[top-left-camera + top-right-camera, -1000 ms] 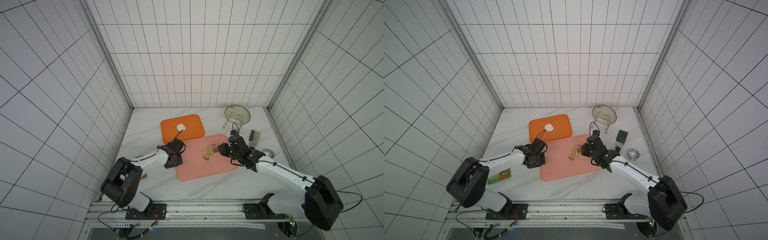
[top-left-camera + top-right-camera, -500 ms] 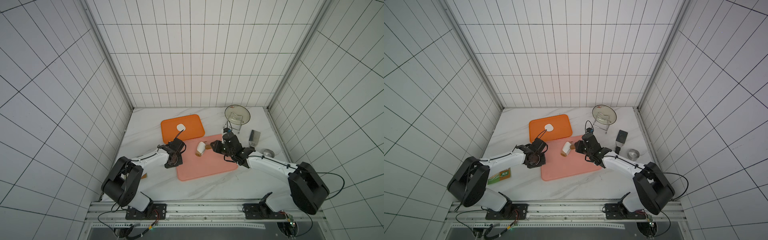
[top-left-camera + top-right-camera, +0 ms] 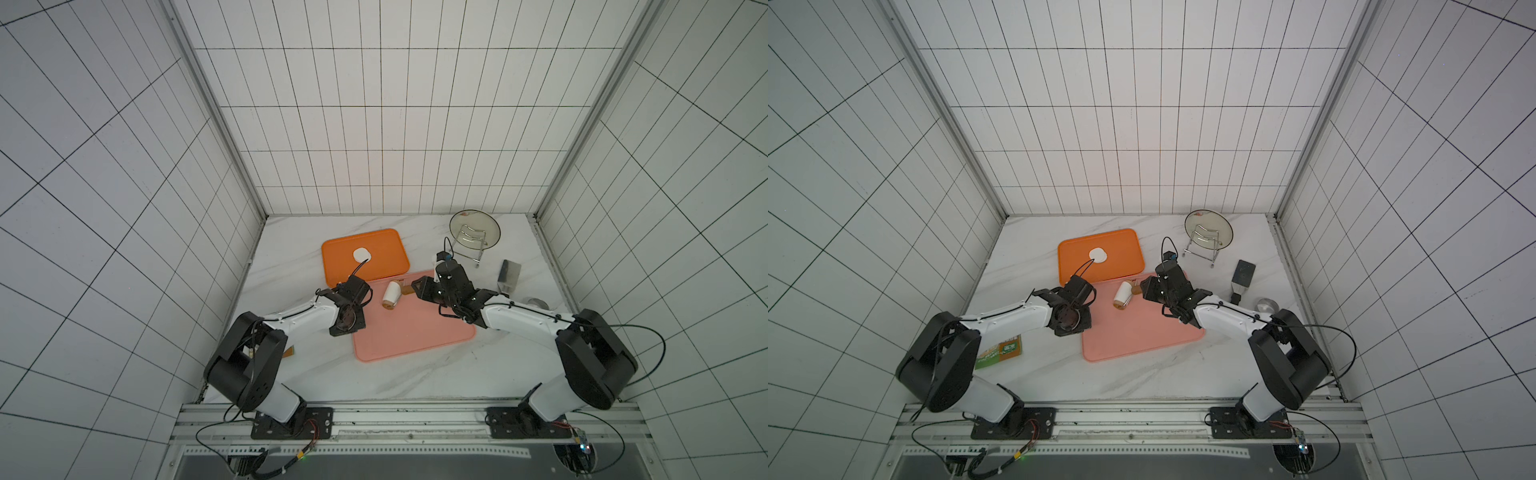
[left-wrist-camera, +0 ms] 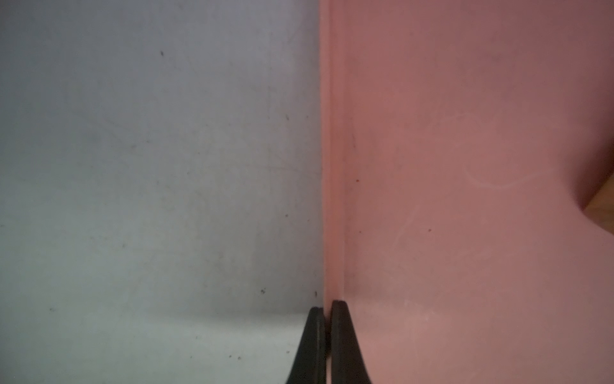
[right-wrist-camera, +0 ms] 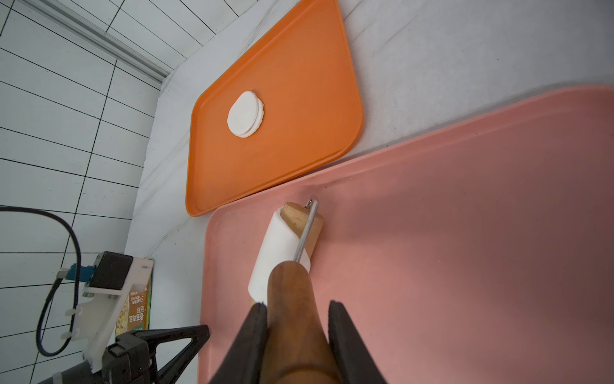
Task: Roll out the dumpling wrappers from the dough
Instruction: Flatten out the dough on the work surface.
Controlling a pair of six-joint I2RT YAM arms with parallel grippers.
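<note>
1. Evidently mid-roll, the right gripper (image 5: 297, 306) pinches the handle of a small wooden roller (image 5: 300, 219). Soft white dough (image 5: 275, 252) is wrapped around its barrel, over the pink rectangular board (image 5: 465, 232).
2. At that board's rim the left gripper (image 4: 327, 307), jaws pressed together, is likely steadying it.
3. Finished round white dumpling wrappers (image 5: 244, 114) sit stacked on the orange plastic tray (image 5: 299, 83).

In the right wrist view the dough (image 5: 277, 252) covered most of the roller (image 5: 304, 221); in a top view the left arm (image 3: 307, 320) hid most of the packet (image 3: 288, 352).

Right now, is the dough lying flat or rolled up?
Rolled up. The dough is wrapped around the roller, not spread on the pink mat.
</note>
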